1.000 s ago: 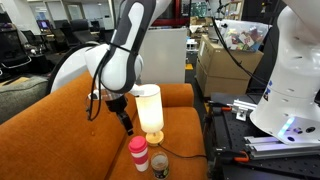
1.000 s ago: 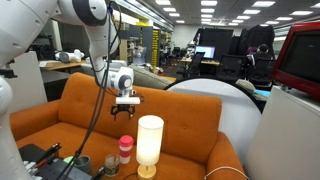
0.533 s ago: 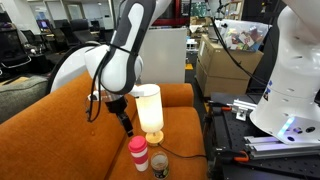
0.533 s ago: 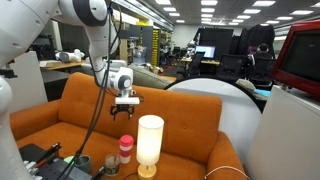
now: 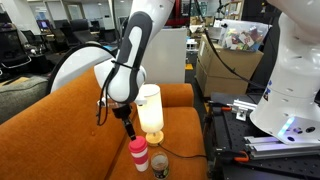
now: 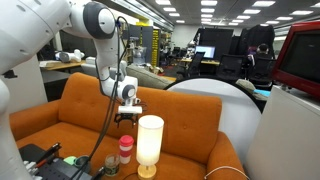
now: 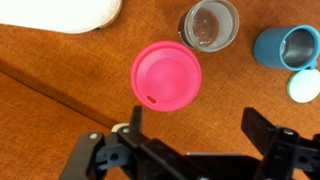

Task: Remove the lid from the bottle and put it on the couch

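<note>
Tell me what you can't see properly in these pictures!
- Wrist view: the lid hides the bottle underneath it, so its white body does not show there.
- Wrist view: the cream cylinder is cut off by the top edge, and the blue cup by the right edge.
- Exterior view: the small dark jar is too small to see what is inside.
- Exterior view: the gripper is too small to make out its fingers.

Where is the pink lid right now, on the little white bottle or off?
On. In both exterior views the lid caps the upright bottle; the wrist view shows the open fingers hovering above it.
</note>
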Available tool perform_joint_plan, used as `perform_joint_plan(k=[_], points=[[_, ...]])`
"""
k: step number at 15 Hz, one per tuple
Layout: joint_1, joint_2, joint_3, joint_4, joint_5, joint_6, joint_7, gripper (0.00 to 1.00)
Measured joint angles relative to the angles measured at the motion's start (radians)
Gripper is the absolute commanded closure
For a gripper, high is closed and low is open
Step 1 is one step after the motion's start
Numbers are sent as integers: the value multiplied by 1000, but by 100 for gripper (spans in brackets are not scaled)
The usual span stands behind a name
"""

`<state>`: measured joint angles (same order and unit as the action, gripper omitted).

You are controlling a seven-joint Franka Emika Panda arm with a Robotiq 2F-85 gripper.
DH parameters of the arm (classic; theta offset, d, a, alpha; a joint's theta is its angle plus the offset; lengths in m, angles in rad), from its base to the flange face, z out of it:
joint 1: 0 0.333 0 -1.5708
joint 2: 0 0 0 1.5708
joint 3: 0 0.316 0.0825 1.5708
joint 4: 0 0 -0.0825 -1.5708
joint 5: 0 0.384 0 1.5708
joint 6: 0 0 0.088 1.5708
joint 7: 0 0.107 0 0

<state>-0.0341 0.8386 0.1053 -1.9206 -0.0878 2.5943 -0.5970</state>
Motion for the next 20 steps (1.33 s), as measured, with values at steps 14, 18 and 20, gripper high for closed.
perform_joint_plan(k=[14,18,20], points=[[-11,136,-22,139,-17,5,127,0],[-11,143,-19,138,-21,2,127,0],[-11,161,-17,138,-23,1,127,0]])
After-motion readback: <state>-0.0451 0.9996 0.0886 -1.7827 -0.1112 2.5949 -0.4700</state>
